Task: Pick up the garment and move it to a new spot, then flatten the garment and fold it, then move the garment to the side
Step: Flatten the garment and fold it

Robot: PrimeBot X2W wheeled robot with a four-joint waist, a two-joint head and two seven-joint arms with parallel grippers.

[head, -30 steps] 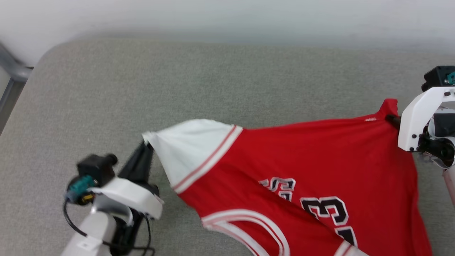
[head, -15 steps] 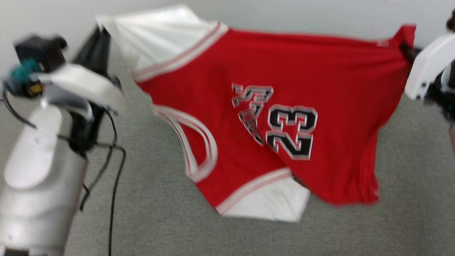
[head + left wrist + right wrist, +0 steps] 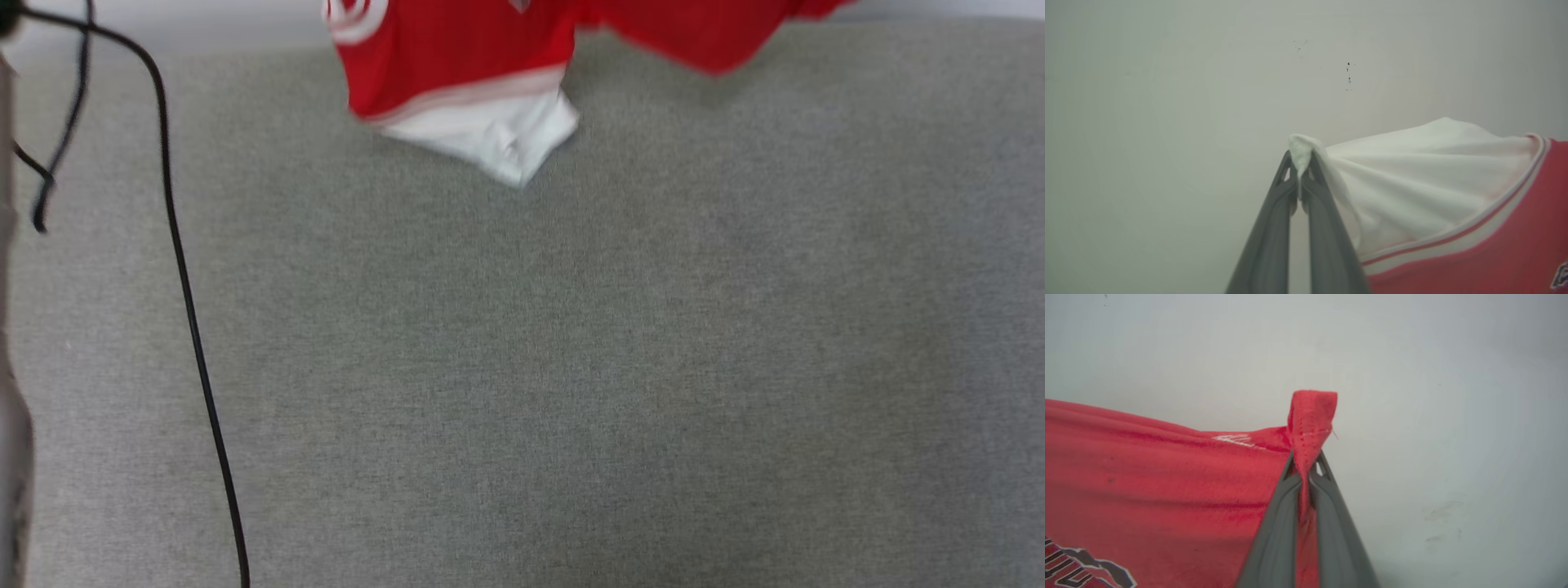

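You've got the garment hanging between both arms, stretched wide. The left pincer is clamped tight on the tip of one white sleeve, with a small tuft of white cloth poking out past the fingertips. In the left wrist view that sleeve pulls taut to the right, through the striped seam into the red body. The right pincer is closed on a red hem corner. A stitched tab of cloth stands up above the tips and the red fabric runs off in taut folds to the left of the right wrist view. A bit of the black-and-white graphic shows at the lower left there. Behind both pincers you see a plain pale wall. In the head view the low part of the garment drops in from the top edge over the far side of the grey fabric-covered bench. The second sleeve, white with a striped seam, is its lowest point. Can't tell whether that sleeve tip touches the bench or hangs just above it. A black cable dangles down the left side of the head view, well apart from the garment
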